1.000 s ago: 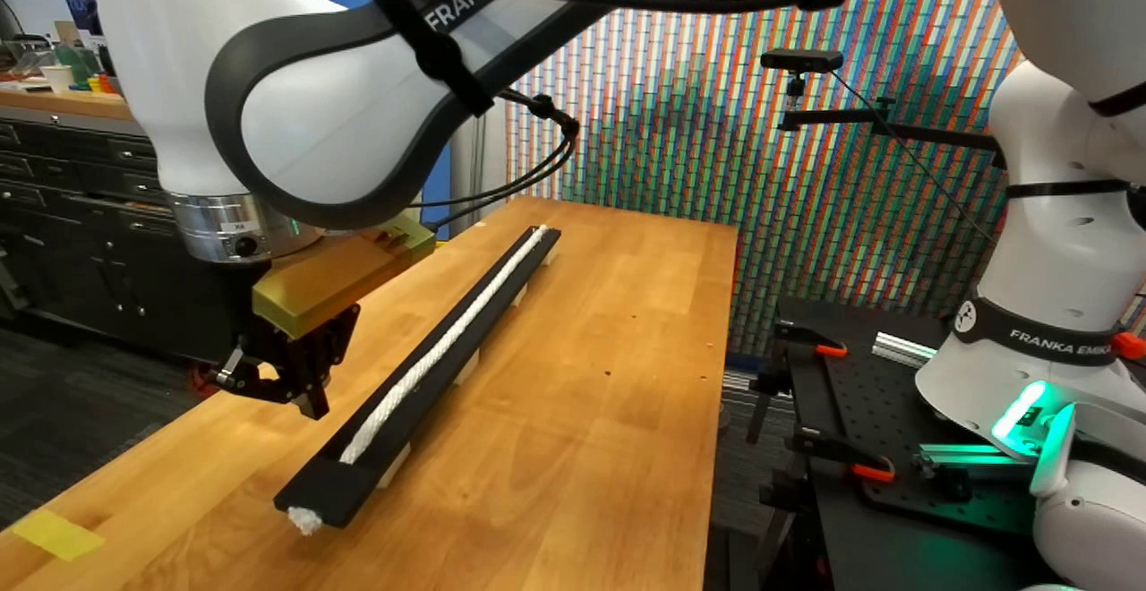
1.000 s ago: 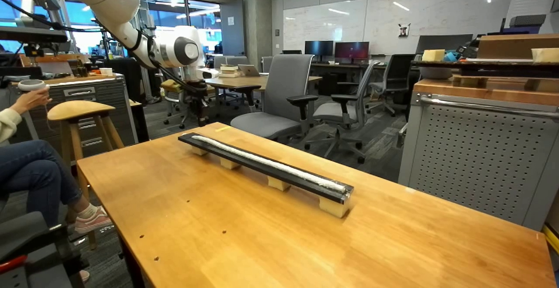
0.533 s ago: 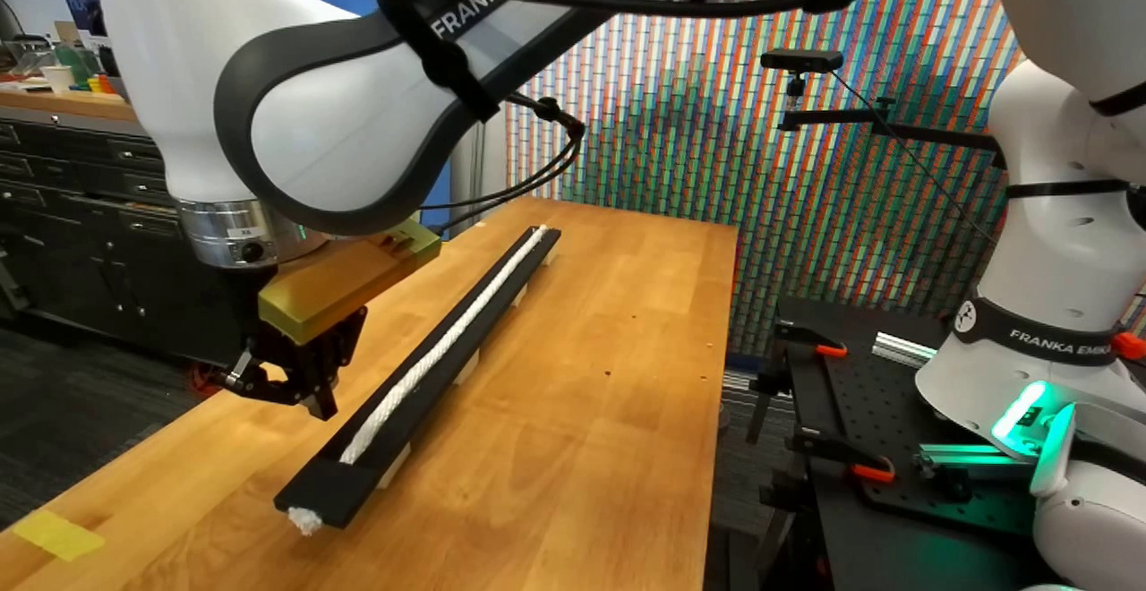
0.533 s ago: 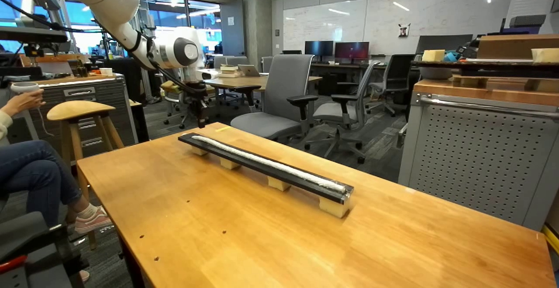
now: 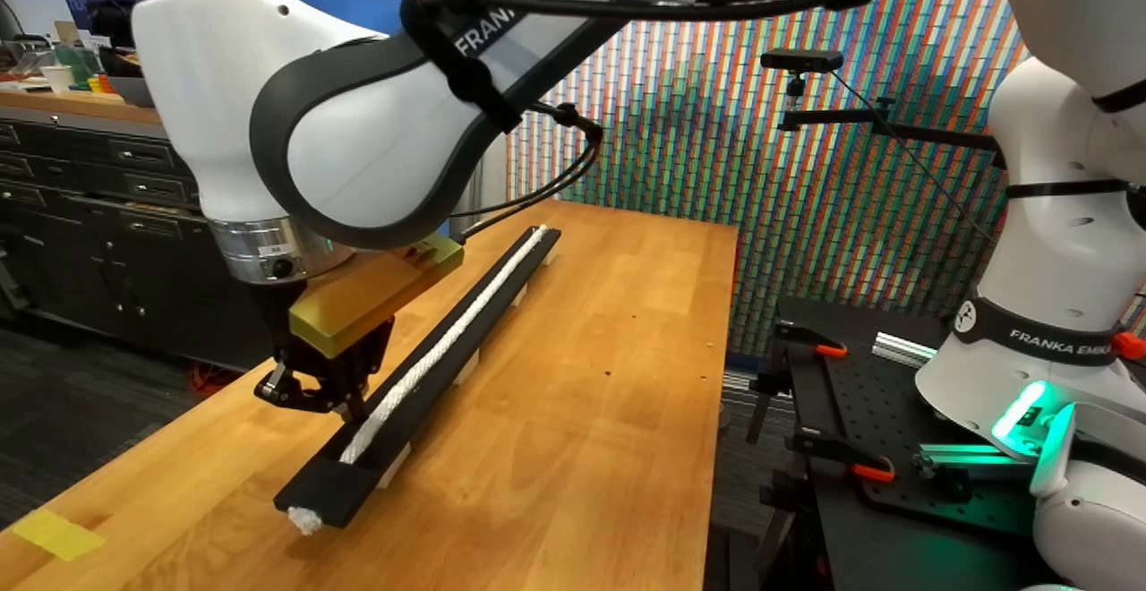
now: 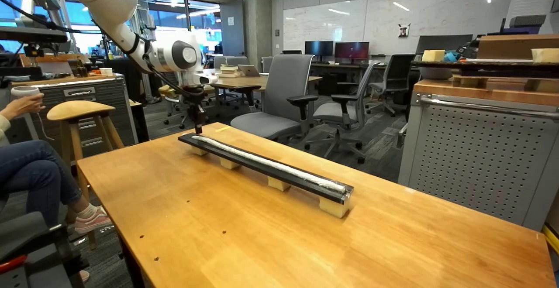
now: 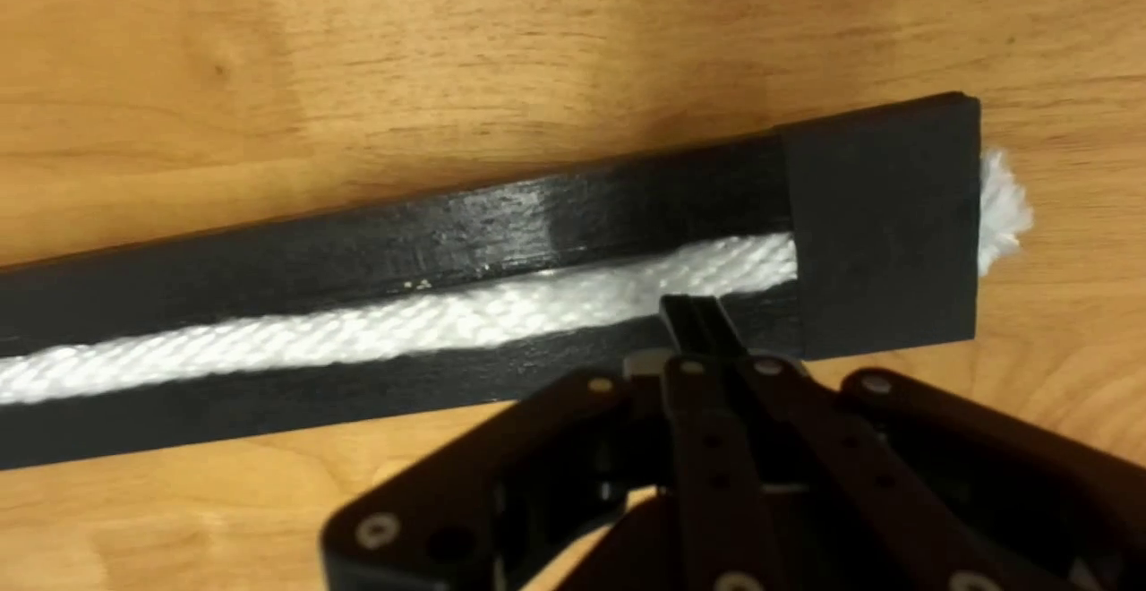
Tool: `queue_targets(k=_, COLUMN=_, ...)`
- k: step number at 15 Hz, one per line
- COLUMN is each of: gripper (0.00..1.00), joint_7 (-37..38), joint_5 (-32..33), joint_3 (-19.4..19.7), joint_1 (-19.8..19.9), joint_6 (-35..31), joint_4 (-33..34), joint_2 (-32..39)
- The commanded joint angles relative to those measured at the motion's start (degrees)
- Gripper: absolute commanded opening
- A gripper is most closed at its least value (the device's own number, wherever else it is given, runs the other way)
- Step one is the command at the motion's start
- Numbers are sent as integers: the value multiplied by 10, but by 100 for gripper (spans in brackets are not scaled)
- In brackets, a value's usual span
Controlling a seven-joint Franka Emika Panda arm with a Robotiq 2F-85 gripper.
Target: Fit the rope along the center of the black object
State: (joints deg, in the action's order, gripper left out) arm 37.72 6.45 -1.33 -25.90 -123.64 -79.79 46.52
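Lower left in an exterior view, the hand (image 5: 354,414), closed and empty, has shifted right, close to the rope (image 5: 445,343), probably to press it into the black object (image 5: 464,346).

White twist-patterned rope (image 7: 466,316), black rail (image 7: 501,215), honey-brown grained table (image 5: 582,448); yellow tape (image 5: 58,534), multicoloured striped wall (image 5: 662,134)

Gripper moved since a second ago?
Yes: in an exterior view, the gripper has shifted to the picture's right, toward the unmoved black rail, and now overlaps its edge there.
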Motion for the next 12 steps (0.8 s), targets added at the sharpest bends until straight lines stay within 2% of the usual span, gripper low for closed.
queue_targets(k=1, gripper=0, joint_7=18, joint_5=8, joint_3=9, joint_1=-3, joint_6=-8, joint_4=-38, joint_2=-25)
queue_targets(k=12, gripper=0, joint_7=8, joint_5=-1, joint_3=9, joint_1=17, joint_6=-24, joint_4=-40, joint_2=4)
